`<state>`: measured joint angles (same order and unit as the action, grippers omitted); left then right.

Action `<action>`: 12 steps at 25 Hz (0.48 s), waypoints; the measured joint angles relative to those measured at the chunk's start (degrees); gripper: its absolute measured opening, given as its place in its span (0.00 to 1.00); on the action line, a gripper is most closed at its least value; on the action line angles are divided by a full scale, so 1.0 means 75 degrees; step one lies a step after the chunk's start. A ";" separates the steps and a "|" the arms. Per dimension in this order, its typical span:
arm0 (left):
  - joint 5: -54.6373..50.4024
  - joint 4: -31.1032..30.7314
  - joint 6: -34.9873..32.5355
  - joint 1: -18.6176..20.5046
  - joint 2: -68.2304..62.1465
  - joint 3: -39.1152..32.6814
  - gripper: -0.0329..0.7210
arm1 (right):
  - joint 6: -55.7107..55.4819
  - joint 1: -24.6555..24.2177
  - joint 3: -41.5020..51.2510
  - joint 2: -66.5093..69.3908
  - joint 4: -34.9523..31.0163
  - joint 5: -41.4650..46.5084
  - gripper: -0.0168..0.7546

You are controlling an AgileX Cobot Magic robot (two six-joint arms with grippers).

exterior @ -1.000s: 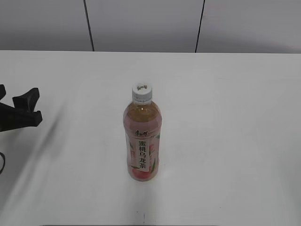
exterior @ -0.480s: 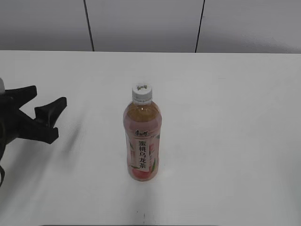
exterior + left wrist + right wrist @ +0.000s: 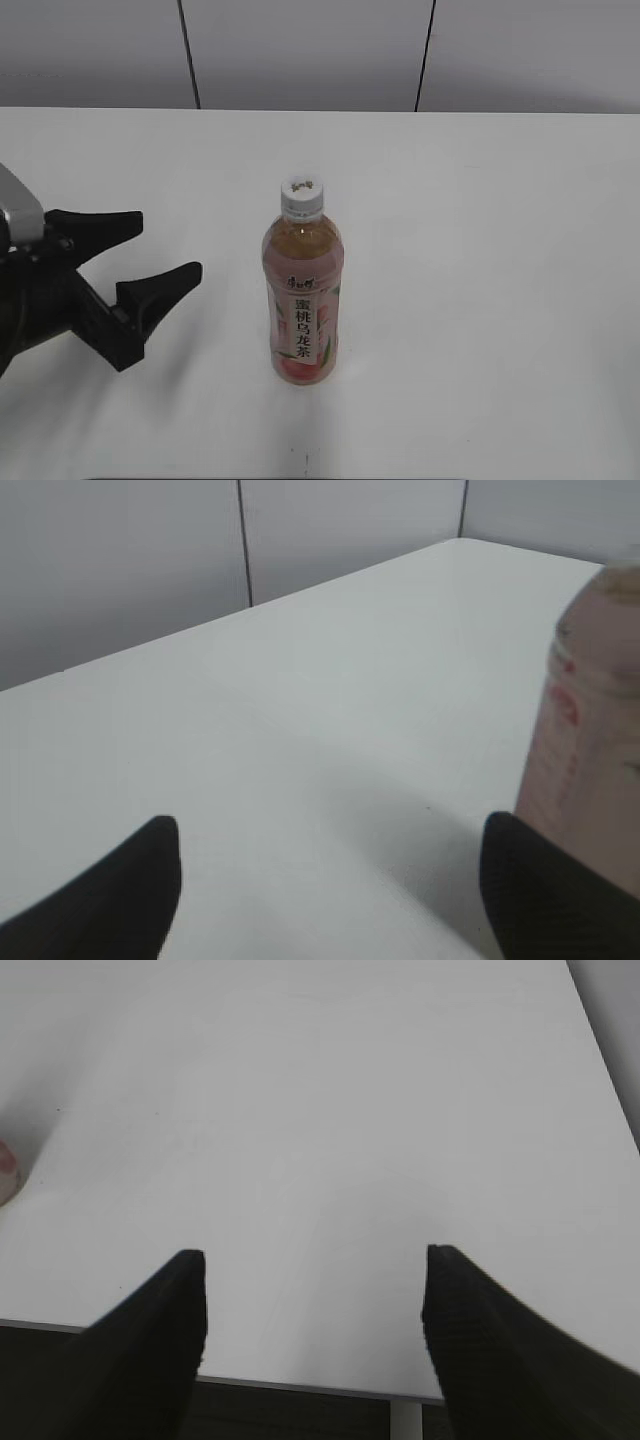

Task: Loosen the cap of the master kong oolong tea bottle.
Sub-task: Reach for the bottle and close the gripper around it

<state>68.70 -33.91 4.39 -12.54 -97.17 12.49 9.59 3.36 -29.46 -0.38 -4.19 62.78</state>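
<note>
The master kong oolong tea bottle (image 3: pixel 303 300) stands upright at the middle of the white table (image 3: pixel 480 250), pink-and-white label facing the camera. Its white cap (image 3: pixel 301 194) sits on top. My left gripper (image 3: pixel 168 245) is open to the bottle's left, a short gap away, its black fingers pointing at it with nothing between them. In the left wrist view the bottle (image 3: pixel 590 730) shows blurred at the right edge, just behind the right fingertip of the left gripper (image 3: pixel 330 840). My right gripper (image 3: pixel 314 1260) is open over the table's near edge, empty, and out of the exterior view.
A grey panelled wall (image 3: pixel 300 50) runs behind the table. The table's front edge (image 3: pixel 300 1388) lies just under the right gripper's fingers. A sliver of the bottle's base (image 3: pixel 6 1170) shows at the left edge of the right wrist view.
My left gripper has moved right, from the table's left edge toward the bottle, and its jaws have spread wider. The bottle has not moved.
</note>
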 joint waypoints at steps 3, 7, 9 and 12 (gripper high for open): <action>0.0000 -0.0537 0.0407 0.0000 0.0000 0.0000 0.83 | 0.0000 0.0000 0.0000 0.0000 0.0000 0.0000 0.69; 0.0000 -0.1405 0.0757 0.0000 0.0000 0.0000 0.83 | 0.0000 0.0000 0.0000 0.0000 0.0000 0.0000 0.69; 0.0000 -0.1657 0.0888 0.0000 0.0000 0.0000 0.83 | 0.0000 0.0000 0.0000 0.0000 0.0000 0.0000 0.69; 0.0000 -0.1840 0.0989 0.0000 0.0000 0.0050 0.83 | 0.0000 0.0000 0.0000 0.0000 0.0000 0.0000 0.69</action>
<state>68.70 -47.71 11.80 -12.54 -97.17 12.87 9.59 3.36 -29.46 -0.38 -4.19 62.78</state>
